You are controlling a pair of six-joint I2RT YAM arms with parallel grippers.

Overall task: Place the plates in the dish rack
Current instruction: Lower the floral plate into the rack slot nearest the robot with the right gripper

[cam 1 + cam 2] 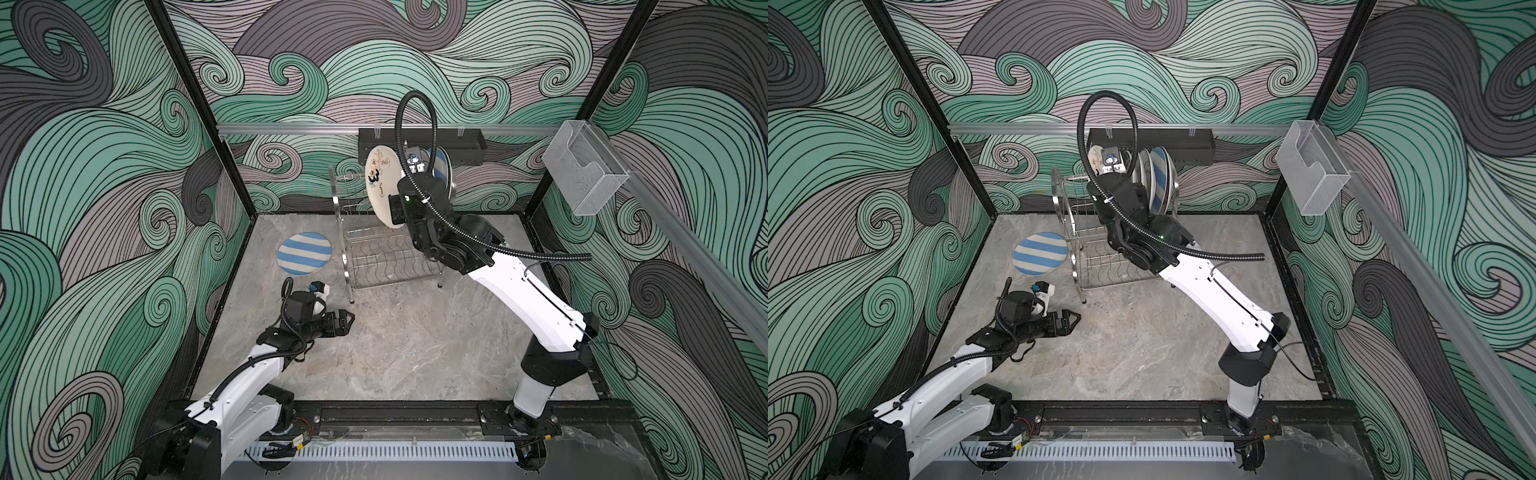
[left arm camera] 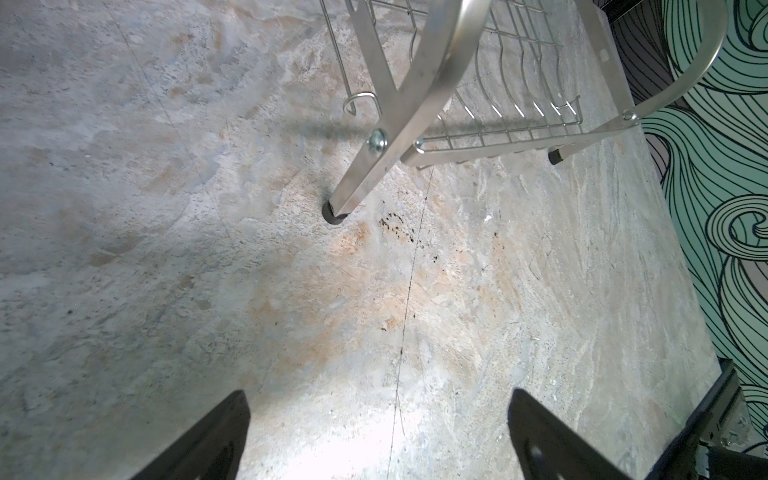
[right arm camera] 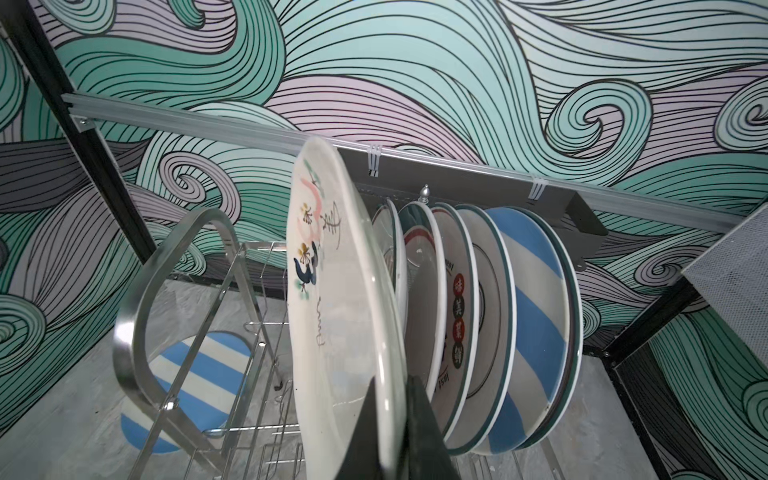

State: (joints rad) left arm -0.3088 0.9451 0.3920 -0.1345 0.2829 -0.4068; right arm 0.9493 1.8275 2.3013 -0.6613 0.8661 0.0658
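My right gripper is shut on the lower rim of a cream plate painted with flowers and characters. It holds the plate on edge above the upper shelf of the steel dish rack, just left of several plates standing in the slots. The outermost of these is blue-and-white striped. Another striped plate lies flat on the table, left of the rack. My left gripper is open and empty, low over the table near the rack's front foot.
A black perforated tray hangs on the back rail behind the rack. A white mesh box is fixed to the right rail. The right arm's cable loops high above the rack.
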